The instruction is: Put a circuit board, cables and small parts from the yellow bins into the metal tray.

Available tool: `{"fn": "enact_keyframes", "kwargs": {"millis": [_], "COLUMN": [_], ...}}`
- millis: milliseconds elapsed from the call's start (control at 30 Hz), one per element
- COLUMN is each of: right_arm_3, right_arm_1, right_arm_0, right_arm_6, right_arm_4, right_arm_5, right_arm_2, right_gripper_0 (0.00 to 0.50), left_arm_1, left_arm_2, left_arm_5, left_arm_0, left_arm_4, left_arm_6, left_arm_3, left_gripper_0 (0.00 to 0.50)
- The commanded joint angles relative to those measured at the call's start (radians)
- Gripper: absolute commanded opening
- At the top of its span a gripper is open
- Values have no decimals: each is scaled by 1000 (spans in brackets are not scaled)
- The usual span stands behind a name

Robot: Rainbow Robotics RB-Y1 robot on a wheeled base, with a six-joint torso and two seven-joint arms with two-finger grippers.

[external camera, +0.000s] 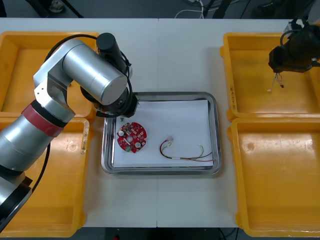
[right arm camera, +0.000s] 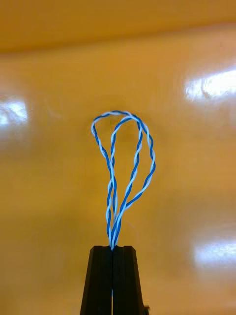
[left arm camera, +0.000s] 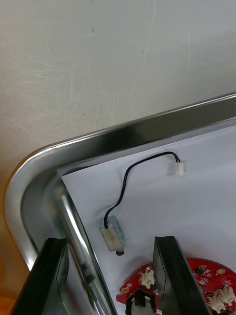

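Shiny metal forms a tray [external camera: 216, 150] at the middle of the light worktop [external camera: 165, 55], and it is lined with white paper [external camera: 185, 122]. Inside the tray, a round red circuit board [external camera: 132, 137] is seen towards the left side. A red and yellow cable [external camera: 182, 152] is laid to the right of the board, close to the tray's near rim. A short black cable [left arm camera: 129, 179] is laid in the tray's far left corner, just beyond the board, with a white plug at one end and a small metal part [left arm camera: 113, 235] at the other. The left jaws are held released above that corner, straddling the tray's left rim. Well to the right of the tray, above the far yellow bin [external camera: 250, 75], the right jaws are clenched on a twisted blue and white cable [right arm camera: 125, 167], which is held in loose loops over the bin's floor.
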Motion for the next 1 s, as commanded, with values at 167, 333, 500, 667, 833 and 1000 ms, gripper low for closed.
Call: {"fn": "enact_keyframes", "kwargs": {"millis": [167,333,500,667,833,1000], "right_arm_3": [-214,-317,-494,-640,-723,-807], "right_arm_1": [-5,-7,-9,-9,-9,2], "right_arm_0": [-17,0,72,124,125,128], "right_arm_6": [0,0,-3,-8,-14,-8], "right_arm_4": [32,35,0,-8,-13,-37], "right_arm_5": [220,342,474,607,666,666], "right_arm_2": [-4,-13,-9,-9,-9,-1], "right_gripper_0": [0,0,0,0,0,0], "left_arm_1": [16,33,68,111,156,188], "left_arm_2": [115,181,266,339,393,439], "left_arm_5": [162,256,327,327,327,327], "left_arm_0": [-81,-99,-99,-99,-101,-113], "left_arm_4": [56,87,132,153,164,162], "left_arm_6": [57,-9,-75,-155,-225,-308], "left_arm_3": [-96,-119,-146,-153,-126,-67], "left_gripper_0": [500,500,500,500,500,500]}}
